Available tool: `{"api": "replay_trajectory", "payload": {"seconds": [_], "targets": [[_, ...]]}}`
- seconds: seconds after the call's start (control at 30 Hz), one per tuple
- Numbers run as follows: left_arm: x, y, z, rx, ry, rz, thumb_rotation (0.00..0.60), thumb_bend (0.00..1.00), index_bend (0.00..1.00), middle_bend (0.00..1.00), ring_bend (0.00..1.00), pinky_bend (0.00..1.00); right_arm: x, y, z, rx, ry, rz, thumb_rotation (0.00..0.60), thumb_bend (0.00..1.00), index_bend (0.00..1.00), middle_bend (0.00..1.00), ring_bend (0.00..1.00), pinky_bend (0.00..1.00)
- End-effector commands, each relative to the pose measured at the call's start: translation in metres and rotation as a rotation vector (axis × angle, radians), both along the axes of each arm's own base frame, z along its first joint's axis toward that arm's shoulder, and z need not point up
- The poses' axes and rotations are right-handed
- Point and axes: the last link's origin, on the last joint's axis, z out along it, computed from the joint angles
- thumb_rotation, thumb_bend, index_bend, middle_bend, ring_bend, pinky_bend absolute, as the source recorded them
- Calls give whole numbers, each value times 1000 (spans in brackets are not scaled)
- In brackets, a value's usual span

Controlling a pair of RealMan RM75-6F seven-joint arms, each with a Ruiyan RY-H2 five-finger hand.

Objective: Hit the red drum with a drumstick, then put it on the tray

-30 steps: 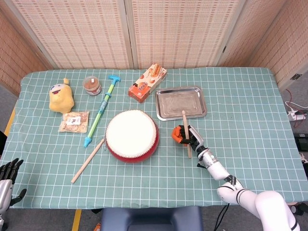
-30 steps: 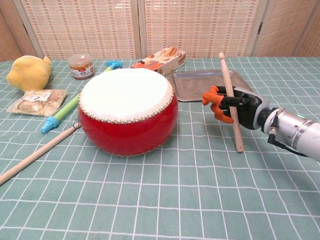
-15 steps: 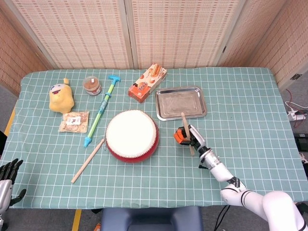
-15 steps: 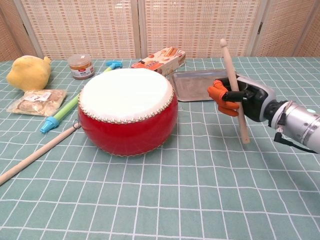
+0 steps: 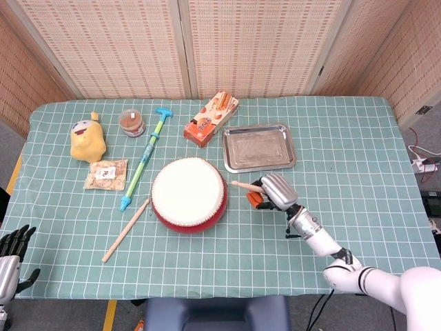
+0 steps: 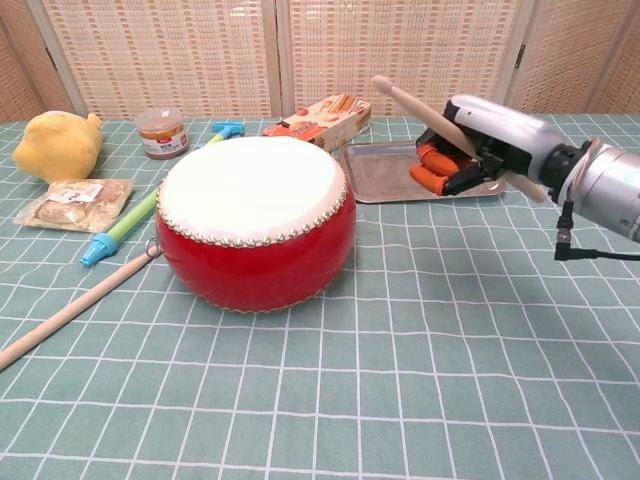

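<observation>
The red drum (image 5: 188, 195) (image 6: 255, 222) with a white skin sits at the table's middle. My right hand (image 5: 271, 191) (image 6: 475, 145) hovers just right of it and grips a wooden drumstick (image 5: 244, 185) (image 6: 420, 112), whose tip points left toward the drum and hangs above its right edge. The steel tray (image 5: 260, 147) (image 6: 385, 170) lies behind the hand. A second drumstick (image 5: 126, 230) (image 6: 75, 309) lies on the cloth left of the drum. My left hand (image 5: 12, 255) hangs at the bottom left corner, off the table, fingers spread and holding nothing.
A yellow plush toy (image 5: 88, 138), a snack packet (image 5: 106, 174), a small jar (image 5: 131, 123), a blue-green toy stick (image 5: 145, 157) and an orange box (image 5: 211, 118) lie along the left and back of the green checked tablecloth (image 5: 358, 172).
My right hand has risen and turned over, swinging the drumstick from near upright to pointing left toward the drum. The left hand has stayed put.
</observation>
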Motion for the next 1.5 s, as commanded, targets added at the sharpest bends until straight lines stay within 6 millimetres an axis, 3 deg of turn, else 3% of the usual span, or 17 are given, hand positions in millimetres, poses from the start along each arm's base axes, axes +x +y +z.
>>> {"api": "replay_trajectory", "payload": {"seconds": [0.03,0.2,0.37,0.57,0.7,1.0,1.13,1.23,1.3,1.5], "targets": [[1,0,1,2,0,-1,600,246,0,0,0,0,52,-13,11,-226,426,206,600,520,901,837,1000,1000],[1,-2,1,3,-4,-3,600,246,0,0,0,0,72,-20,-5,-290,608,262,600,519,904,837,1000,1000],[0,-5,2,4,-5,-1,600,246,0,0,0,0,79,-26,-14,-341,711,297,600,521,905,837,997,1000],[-3,-7,3,8,-11,7,600,246,0,0,0,0,86,-28,-15,-335,674,263,600,524,907,837,996,1000],[-3,-6,2,5,-13,3,600,246,0,0,0,0,86,-31,-13,-330,699,256,600,524,907,837,996,1000],[-3,-5,1,3,-16,-2,600,246,0,0,0,0,76,-31,-20,-411,1008,381,600,541,932,837,989,1000],[-3,-5,1,4,-17,-2,600,246,0,0,0,0,76,-31,-20,-424,1025,378,600,544,935,837,988,1000],[-4,-6,2,7,-17,1,600,246,0,0,0,0,96,-27,-4,-449,801,289,600,544,929,837,988,1000],[-4,-6,2,7,-18,-1,600,246,0,0,0,0,97,-26,1,-451,753,277,600,544,915,837,989,1000],[-3,-7,1,7,-20,-3,600,247,0,0,0,0,93,-28,-7,-436,774,279,600,544,905,837,989,1000]]}}
